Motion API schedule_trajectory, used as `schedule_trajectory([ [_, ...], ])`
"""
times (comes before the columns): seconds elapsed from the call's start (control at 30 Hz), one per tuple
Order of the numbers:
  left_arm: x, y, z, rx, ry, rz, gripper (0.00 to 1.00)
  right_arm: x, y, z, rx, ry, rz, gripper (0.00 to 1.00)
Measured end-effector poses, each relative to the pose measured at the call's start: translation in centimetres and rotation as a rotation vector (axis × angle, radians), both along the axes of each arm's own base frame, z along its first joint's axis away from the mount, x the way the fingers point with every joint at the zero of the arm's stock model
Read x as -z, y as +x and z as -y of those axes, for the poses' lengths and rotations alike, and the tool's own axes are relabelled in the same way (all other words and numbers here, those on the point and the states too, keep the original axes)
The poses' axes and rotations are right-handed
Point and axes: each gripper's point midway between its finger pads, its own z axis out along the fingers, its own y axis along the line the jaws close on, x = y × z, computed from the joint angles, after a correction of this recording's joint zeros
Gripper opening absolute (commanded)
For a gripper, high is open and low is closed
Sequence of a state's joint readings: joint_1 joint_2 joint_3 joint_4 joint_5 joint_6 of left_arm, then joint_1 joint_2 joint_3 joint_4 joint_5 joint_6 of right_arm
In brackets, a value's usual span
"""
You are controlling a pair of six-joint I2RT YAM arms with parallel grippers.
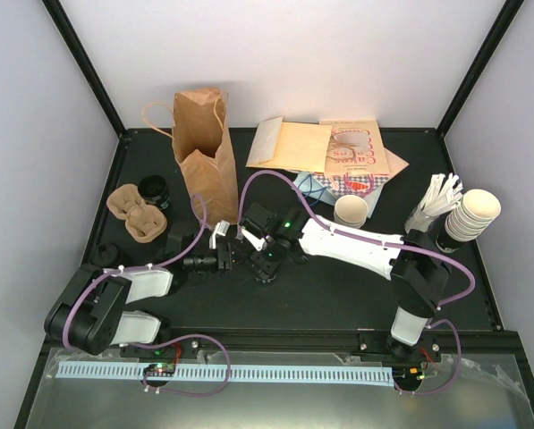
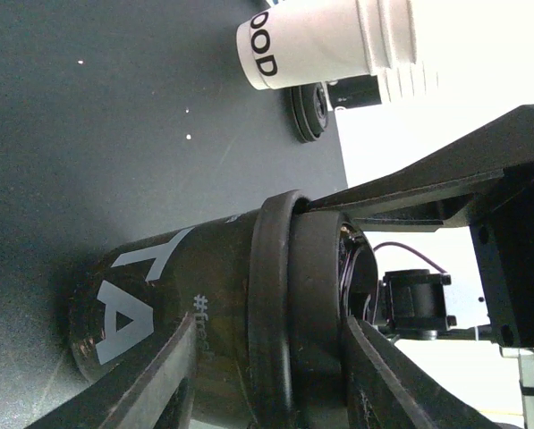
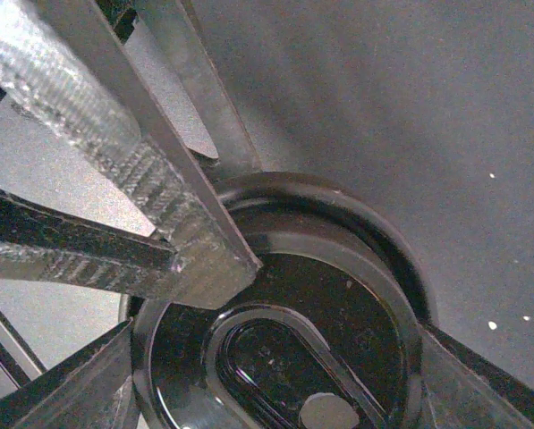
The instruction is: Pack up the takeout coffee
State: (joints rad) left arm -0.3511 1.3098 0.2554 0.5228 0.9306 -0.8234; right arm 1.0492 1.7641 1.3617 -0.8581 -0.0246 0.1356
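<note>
a: top view?
b: left hand (image 1: 224, 261) and right hand (image 1: 253, 250) meet over the tabletop (image 1: 338, 295) centre.
a: left wrist?
b: fingers (image 2: 150, 384) flank the dark takeout coffee (image 2: 204, 304); grip unclear.
a: right wrist?
b: pinching its lid (image 3: 338, 295). probably light, crushable; hold by the rim.

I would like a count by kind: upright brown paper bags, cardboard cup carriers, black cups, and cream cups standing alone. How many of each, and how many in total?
Upright brown paper bag: 1
Cardboard cup carrier: 1
Black cups: 3 (carrier cup, held cup, cup by the left arm)
Lone cream cup: 1
Total: 6
</note>
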Motion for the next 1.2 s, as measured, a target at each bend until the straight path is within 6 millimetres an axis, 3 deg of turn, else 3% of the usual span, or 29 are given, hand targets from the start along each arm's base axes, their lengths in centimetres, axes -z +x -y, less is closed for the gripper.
schedule_trajectory([
  [0.43,0.3,0.1,-1.4,-0.084,-0.078,-0.048,0.52,-0.1,0.1,-0.9,-0.008,0.037,0.008,0.74],
  [0.6,0.2,0.2,-1.9,-0.107,-0.093,-0.054,0.64,-0.1,0.1,-1.0,-0.01,0.042,0.006,0.75],
  [0.9,-0.2,0.3,-2.4,-0.141,-0.104,-0.048,0.49,-0.1,0.0,-1.0,-0.012,0.041,0.005,0.75],
  [1.2,0.6,0.3,-2.8,-0.159,-0.068,-0.057,0.45,-0.1,0.0,-1.0,-0.013,0.041,0.005,0.74],
])
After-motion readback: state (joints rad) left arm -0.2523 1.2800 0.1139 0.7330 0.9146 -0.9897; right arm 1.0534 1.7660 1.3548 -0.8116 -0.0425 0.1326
